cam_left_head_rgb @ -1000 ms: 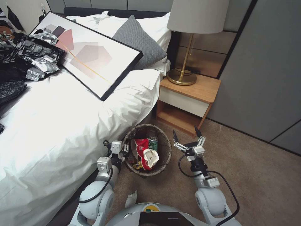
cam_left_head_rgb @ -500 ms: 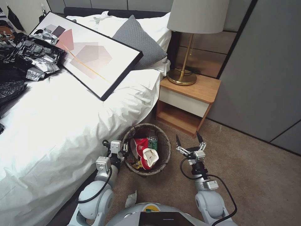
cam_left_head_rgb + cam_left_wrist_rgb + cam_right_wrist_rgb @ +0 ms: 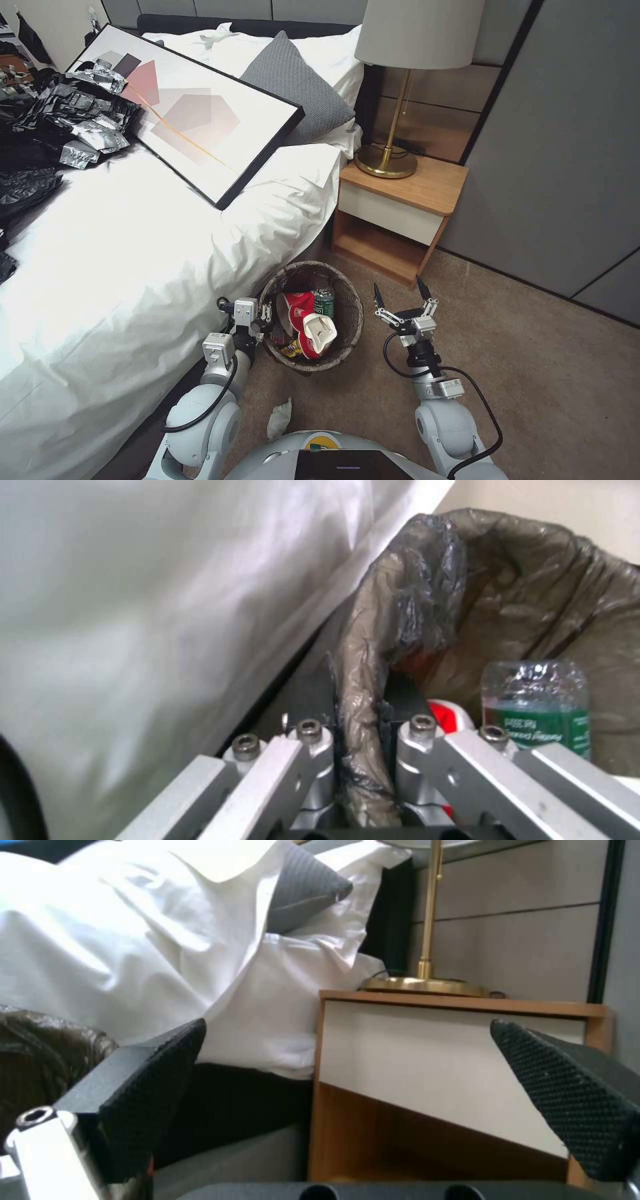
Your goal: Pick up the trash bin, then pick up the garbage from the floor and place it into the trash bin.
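The left gripper (image 3: 360,760) has its fingers (image 3: 313,745) pinched on the lined rim of the trash bin (image 3: 353,320), one finger outside and one inside the crinkled dark brown bag liner (image 3: 400,600). The right gripper (image 3: 399,293) hangs just beside the bin's other side, its black dimpled fingers (image 3: 160,1075) spread wide with nothing between them. The bin is a small round bucket whose liner folds over the rim; it sits on the tan carpet (image 3: 547,373) between the bed (image 3: 133,267) and the wooden nightstand (image 3: 400,213). Inside it lie crushed red-and-white paper cups (image 3: 310,327), a small green bottle (image 3: 537,705) with a clear ribbed top, and a yellow wrapper (image 3: 291,349). A crumpled white scrap (image 3: 279,420) lies on the carpet near the robot's base. The bed wears a rumpled white duvet carrying a black-framed picture (image 3: 193,113), a grey knitted pillow (image 3: 293,87) and heaps of black and silver plastic sheets (image 3: 60,127). A brass lamp (image 3: 393,100) with a pale shade stands on the nightstand before grey wall panels (image 3: 560,133).
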Controlling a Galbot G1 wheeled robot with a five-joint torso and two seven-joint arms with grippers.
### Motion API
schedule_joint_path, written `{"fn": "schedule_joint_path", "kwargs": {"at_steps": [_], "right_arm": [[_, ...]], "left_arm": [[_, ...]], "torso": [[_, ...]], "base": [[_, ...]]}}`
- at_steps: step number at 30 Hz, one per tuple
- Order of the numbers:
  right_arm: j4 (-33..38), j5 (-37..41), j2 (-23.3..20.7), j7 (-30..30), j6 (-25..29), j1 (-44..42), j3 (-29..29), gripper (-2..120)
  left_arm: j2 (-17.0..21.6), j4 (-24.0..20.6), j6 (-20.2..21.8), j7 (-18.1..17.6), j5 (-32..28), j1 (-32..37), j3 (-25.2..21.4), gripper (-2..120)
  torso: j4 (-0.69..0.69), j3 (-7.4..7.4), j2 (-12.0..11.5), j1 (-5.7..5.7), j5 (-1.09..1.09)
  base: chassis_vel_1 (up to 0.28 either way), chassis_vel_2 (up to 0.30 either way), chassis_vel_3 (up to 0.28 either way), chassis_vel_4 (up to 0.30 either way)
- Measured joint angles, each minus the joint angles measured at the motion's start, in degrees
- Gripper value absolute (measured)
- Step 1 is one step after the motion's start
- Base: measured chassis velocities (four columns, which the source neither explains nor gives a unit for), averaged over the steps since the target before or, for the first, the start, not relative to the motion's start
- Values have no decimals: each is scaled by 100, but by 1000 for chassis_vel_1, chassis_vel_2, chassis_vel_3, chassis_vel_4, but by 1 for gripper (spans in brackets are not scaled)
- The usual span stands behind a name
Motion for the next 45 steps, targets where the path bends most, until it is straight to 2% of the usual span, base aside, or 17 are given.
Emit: {"fn": "schedule_joint_path", "kwargs": {"at_steps": [19, 45], "right_arm": [[-58, 3, 6, -83, 31, 61, 25, 100], [-37, -48, 7, 15, 97, 137, 49, 100]], "left_arm": [[0, 2, 0, 0, 0, -2, 3, 6], [7, -11, -5, 3, -1, 20, 37, 6]], "torso": [[0, -1, 0, 0, 0], [0, -1, 0, 0, 0]], "base": [[130, -122, -118, 126], [5, -12, -7, 8]]}}
